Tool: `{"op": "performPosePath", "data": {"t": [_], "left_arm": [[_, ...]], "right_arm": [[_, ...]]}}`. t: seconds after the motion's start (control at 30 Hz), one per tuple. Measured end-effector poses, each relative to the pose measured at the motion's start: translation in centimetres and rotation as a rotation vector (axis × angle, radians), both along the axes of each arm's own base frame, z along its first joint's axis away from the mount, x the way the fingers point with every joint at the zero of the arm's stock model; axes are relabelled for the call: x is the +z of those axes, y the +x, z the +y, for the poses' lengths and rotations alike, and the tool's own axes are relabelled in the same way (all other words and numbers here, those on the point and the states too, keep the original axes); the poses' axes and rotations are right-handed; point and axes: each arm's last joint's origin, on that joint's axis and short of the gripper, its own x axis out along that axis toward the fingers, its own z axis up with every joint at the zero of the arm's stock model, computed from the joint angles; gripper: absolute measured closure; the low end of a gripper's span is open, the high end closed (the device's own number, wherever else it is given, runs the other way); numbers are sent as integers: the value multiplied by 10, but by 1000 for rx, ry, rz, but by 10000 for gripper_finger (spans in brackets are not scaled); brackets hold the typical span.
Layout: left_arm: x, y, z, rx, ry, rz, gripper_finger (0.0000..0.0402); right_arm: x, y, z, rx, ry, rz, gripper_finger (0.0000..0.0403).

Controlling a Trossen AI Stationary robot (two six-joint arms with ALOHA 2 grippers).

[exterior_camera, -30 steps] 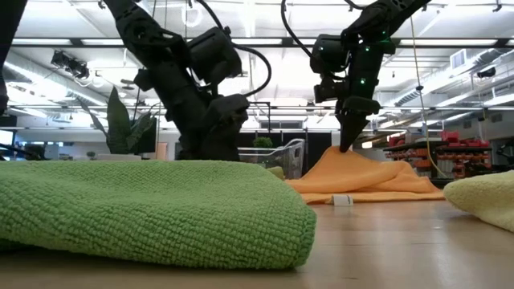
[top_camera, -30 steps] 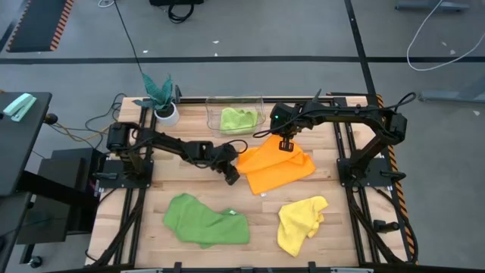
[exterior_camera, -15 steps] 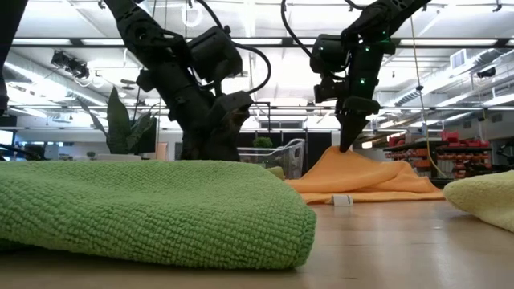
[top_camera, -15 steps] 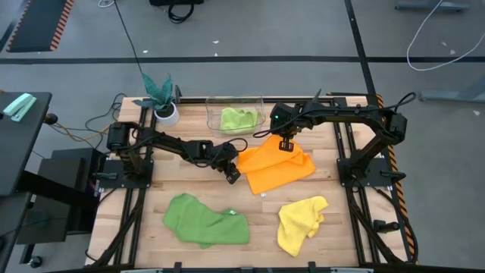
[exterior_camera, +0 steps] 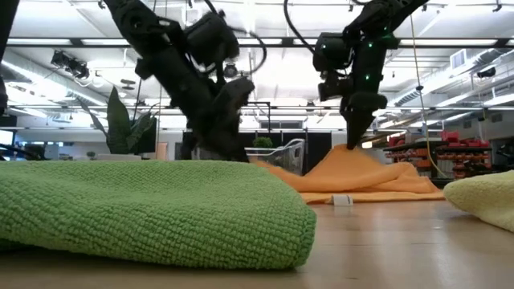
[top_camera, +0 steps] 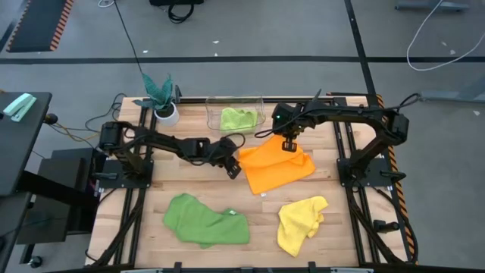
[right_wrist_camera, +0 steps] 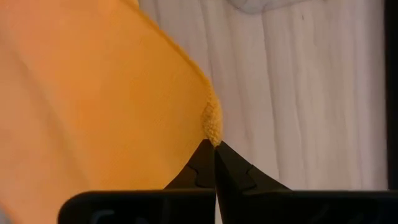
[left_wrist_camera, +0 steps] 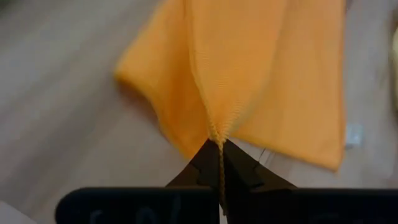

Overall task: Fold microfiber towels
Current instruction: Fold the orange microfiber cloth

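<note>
The orange towel [top_camera: 276, 168] lies rumpled at the table's middle. My left gripper [top_camera: 234, 170] is shut on its left side, and my right gripper [top_camera: 289, 146] is shut on its far side. In the low view the right gripper [exterior_camera: 354, 138] stands at the towel's raised peak. The left gripper's fingertips are hidden there behind the dark green towel [top_camera: 206, 220], which lies crumpled at the near left. The yellow towel [top_camera: 301, 221] lies bunched at the near right. The lime green towel [top_camera: 237, 119] sits inside the clear bin [top_camera: 261, 102]. My left gripper pinches a raised ridge of the orange towel's left edge [left_wrist_camera: 216, 132] between its two fingers, coming from the table's left and slanting down. The cloth fans out from the fingertips, and the rest lies on the table. One layer or several, I cannot tell. My right gripper pinches the orange towel's far corner [right_wrist_camera: 211, 123] between its fingertips, from above with the fingers pointing down. The corner is drawn up into a peak [exterior_camera: 351, 151], and the cloth slopes from it down onto the table.
A teal-leaved plant in a white pot [top_camera: 161, 97] stands at the far left, beside the clear bin. Bare wood shows between the orange towel and the two near towels. The arms' bases stand at the table's left and right edges.
My left gripper has shut on the orange towel's left edge and has gone a little up and toward the far side. That side of the cloth now stands slightly raised. My right gripper has kept its hold on the far corner and has barely moved.
</note>
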Motion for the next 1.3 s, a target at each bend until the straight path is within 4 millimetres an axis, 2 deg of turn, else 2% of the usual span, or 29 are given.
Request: {"op": "performPosePath", "data": {"t": [0.2, 0.3, 0.47, 0.57, 0.7, 0.87, 1.0, 1.17, 1.3], "left_arm": [[37, -10, 16, 65, 82, -101, 396], [56, -19, 26, 105, 120, -142, 396], [87, -37, 37, 143, 157, -216, 396], [108, -45, 37, 147, 183, -217, 396], [152, -47, 39, 116, 315, -166, 396], [205, -42, 51, 88, 395, -175, 396], [234, -43, 48, 61, 426, -179, 396], [247, -42, 32, 35, 440, -172, 396], [263, -42, 14, 9, 461, -219, 396]], "right_arm": [[41, -14, 6, -47, -38, -114, 403], [62, -29, 12, -100, -41, -170, 403], [84, -62, 35, -171, -49, -155, 403], [100, -76, 50, -197, -89, -239, 403], [110, -89, 60, -231, -119, -295, 403], [125, -90, 59, -247, -186, -313, 403], [150, -92, 68, -230, -246, -348, 403], [191, -110, 87, -230, -286, -386, 403], [215, -124, 102, -211, -252, -444, 403]]}}
